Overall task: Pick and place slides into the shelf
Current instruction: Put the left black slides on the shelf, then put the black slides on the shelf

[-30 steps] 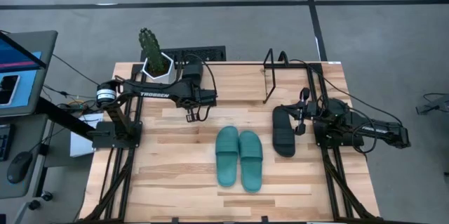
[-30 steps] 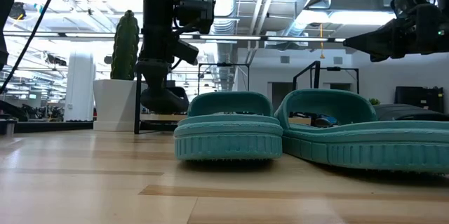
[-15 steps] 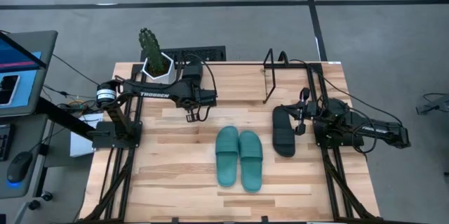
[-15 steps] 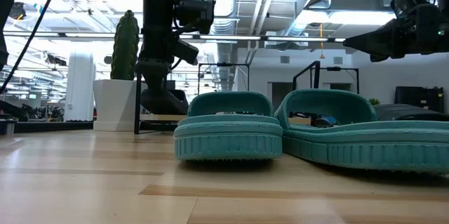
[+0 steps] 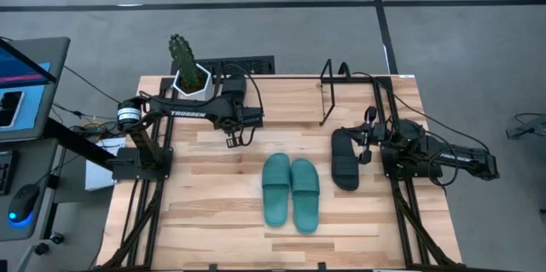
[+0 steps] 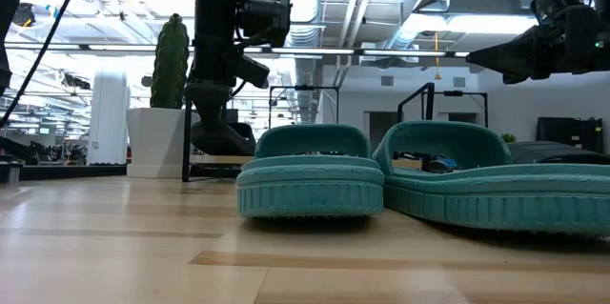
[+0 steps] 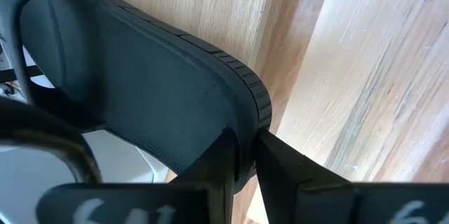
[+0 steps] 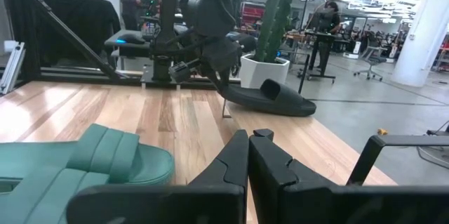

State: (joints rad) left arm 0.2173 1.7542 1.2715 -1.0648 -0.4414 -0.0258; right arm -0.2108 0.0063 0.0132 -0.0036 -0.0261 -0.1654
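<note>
The shelf (image 5: 334, 93) stands at the far edge of the wooden surface (image 5: 213, 212). Two teal slides (image 5: 290, 191) lie side by side nearer than it. One black slide (image 5: 344, 159) lies just beside the right tool (image 8: 250, 140), whose fingers are pressed together. The left tool (image 7: 242, 155) pinches the rim of the other black slide (image 7: 140, 90), beside the cactus pot (image 5: 189, 80).

A pale wooden worktop (image 5: 213, 212) of long planks sits on a grey floor (image 5: 256, 16) crossed by dark lines. At the worktop's eleven o'clock corner stands a green cactus (image 5: 180, 51) in a white pot (image 5: 191, 82). Off the nine o'clock edge, a monitor (image 5: 21, 72) shows a lit screen, with a computer mouse (image 5: 23, 201) near it toward seven o'clock. In the room behind, people (image 8: 328, 24) stand among desks.
</note>
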